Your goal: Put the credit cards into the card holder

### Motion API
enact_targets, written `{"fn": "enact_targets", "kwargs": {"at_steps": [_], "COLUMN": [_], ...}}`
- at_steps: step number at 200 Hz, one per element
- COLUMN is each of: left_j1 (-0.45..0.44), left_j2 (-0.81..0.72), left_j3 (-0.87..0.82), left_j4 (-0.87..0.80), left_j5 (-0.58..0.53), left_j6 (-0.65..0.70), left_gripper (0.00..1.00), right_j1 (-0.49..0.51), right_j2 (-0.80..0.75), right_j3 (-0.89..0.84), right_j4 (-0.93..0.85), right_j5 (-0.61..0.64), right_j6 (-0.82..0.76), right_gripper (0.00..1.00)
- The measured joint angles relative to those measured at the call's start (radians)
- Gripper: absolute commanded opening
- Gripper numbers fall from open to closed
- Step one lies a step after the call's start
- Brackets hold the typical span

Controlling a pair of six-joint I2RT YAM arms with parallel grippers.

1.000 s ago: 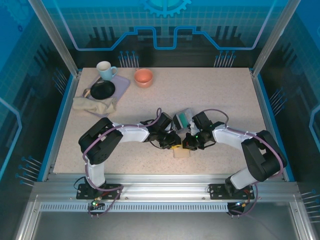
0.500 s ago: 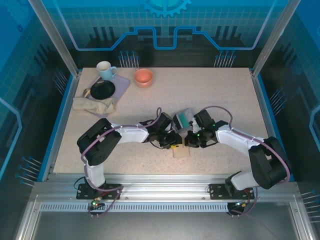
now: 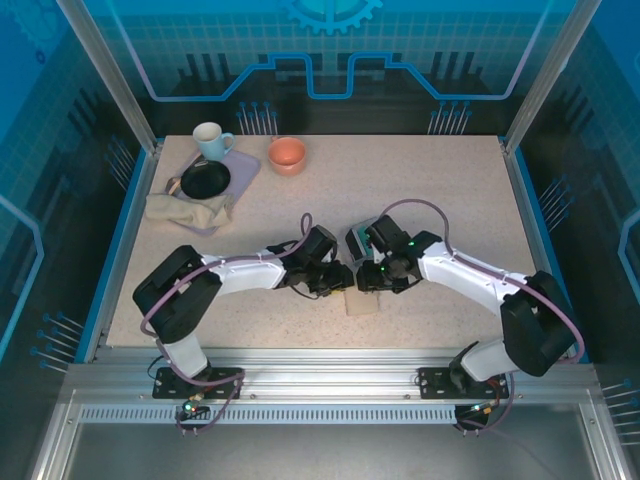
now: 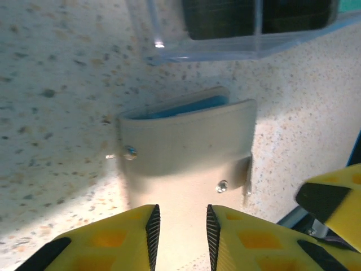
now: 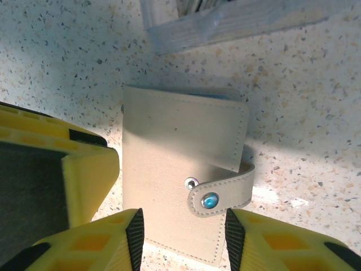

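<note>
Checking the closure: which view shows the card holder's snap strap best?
Right wrist: the card holder lies folded, its strap and blue snap plain beside a bare stud. Left wrist shows the card holder from the opposite side, strap edge-on. Top external shows a small beige patch, strap too small to tell.

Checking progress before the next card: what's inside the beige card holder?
The card holder is folded; a teal-blue card edge peeks out between its flaps. Its cover hides the pockets and card count.
</note>
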Motion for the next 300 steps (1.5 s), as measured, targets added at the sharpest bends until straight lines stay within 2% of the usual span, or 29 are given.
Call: {"fn": "enact_targets", "kwargs": {"at_steps": [83,170,210,300], "left_j1": [0.051,0.051,0.051,0.030], "left_j2": [-0.043,-0.045,-0.045,-0.035], "left_j3": [-0.102,-0.102,-0.102,-0.039], "left_j4": [-0.021,-0.023,-0.023,-0.004], "left_j5": [-0.077,-0.078,-0.077,-0.014], "left_j6": [-0.078,-0.077,-0.076,-0.008], "left_gripper": [0.30,0.29,0.29,0.28], "right_j1": [0.124,0.137,0.137,0.129], "right_j2": [0.199,0.247,0.246,0.203], "right_j3": [0.149,0.174,0.174,0.171], "right_j4": [-0.160,-0.208,-0.214,-0.188], "right_j5": [0.204,0.282,0.288,0.238], "right_j6": [0.027,0.064,0.065,0.056], "right_gripper": [0.43,0.13,0.07,0.13]}}
